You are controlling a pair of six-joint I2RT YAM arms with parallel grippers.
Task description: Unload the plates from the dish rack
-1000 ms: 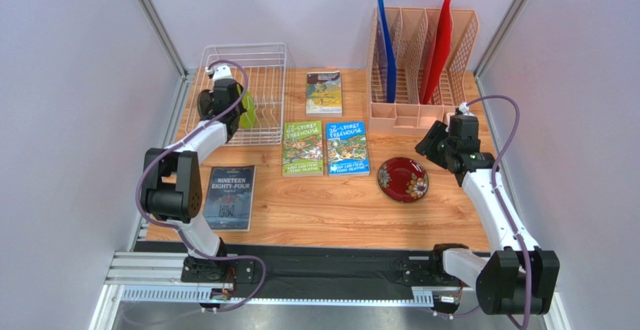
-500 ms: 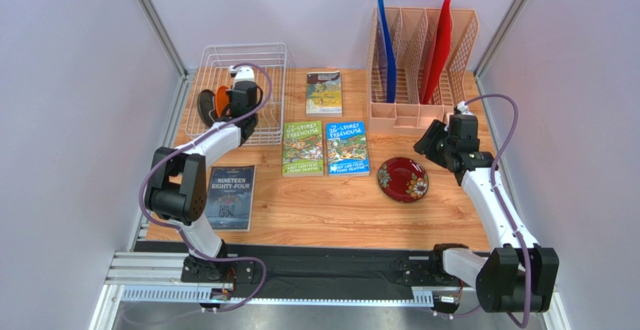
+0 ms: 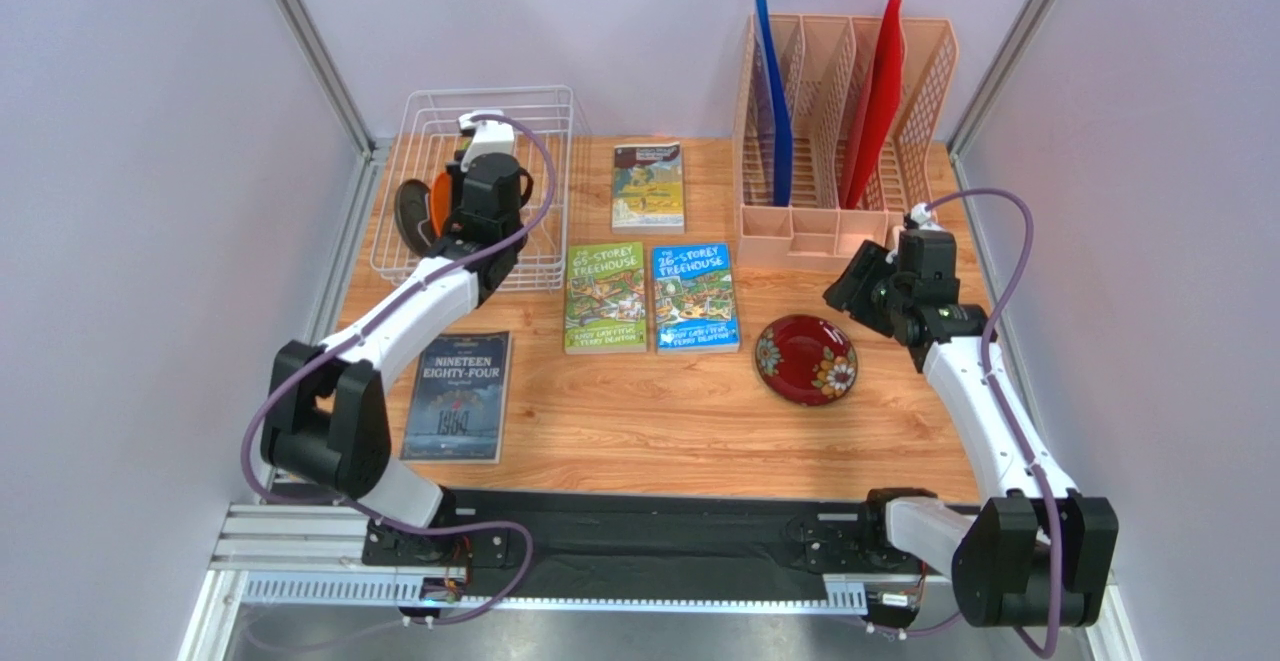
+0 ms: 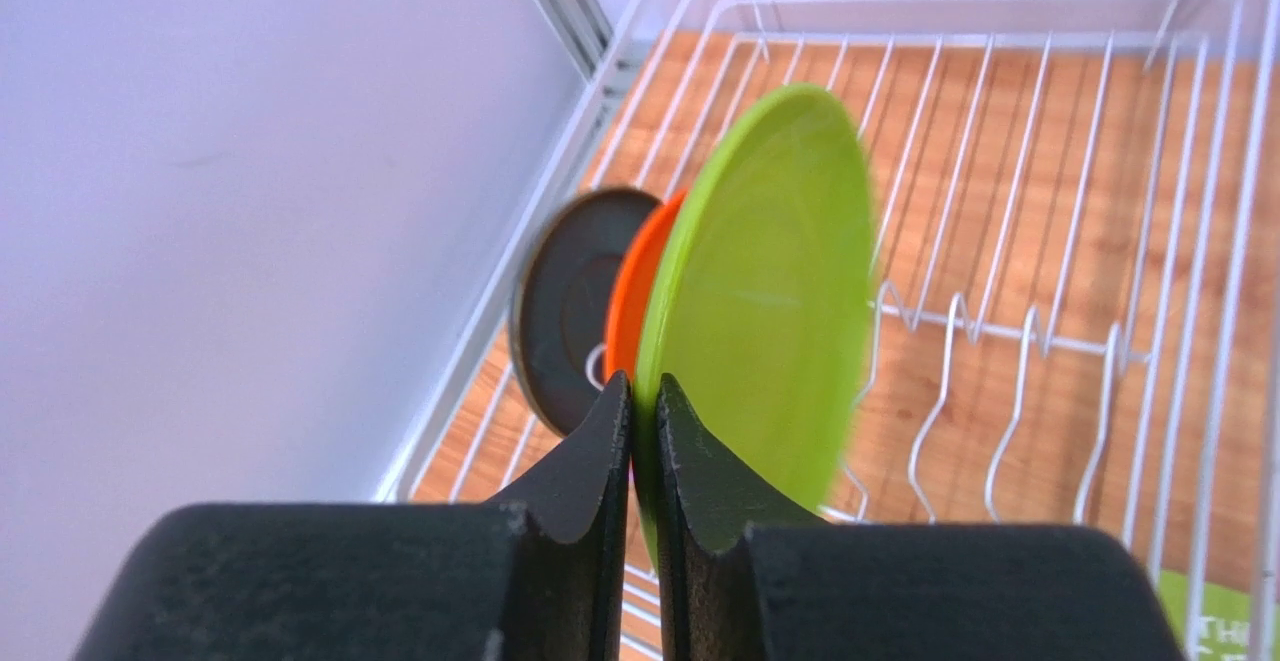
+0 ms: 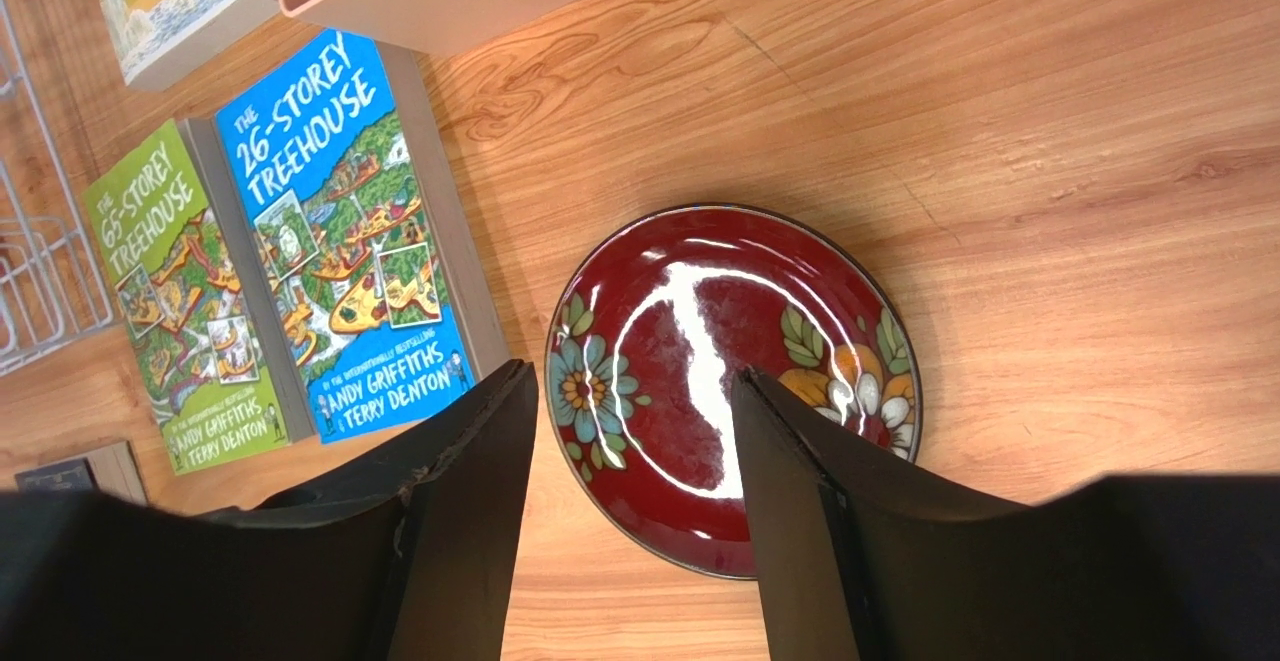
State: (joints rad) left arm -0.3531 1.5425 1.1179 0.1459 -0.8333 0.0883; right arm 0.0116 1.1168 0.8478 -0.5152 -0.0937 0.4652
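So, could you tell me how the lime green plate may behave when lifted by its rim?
The lime green plate looks thin, probably light and stiff. Its glossy surface may pivot or slip, since the left gripper pinches only the rim. Upright, it could knock the orange plate behind.

The wooden bench (image 3: 661,414) carries a white wire dish rack (image 3: 550,181) back-left and a peach file organizer (image 3: 842,235) back-right. A Nineteen Eighty-Four book (image 3: 458,394), two Treehouse books (image 3: 606,297) and a smaller book (image 3: 648,186) lie flat, with a dark red patterned plate (image 3: 807,358) to their right.
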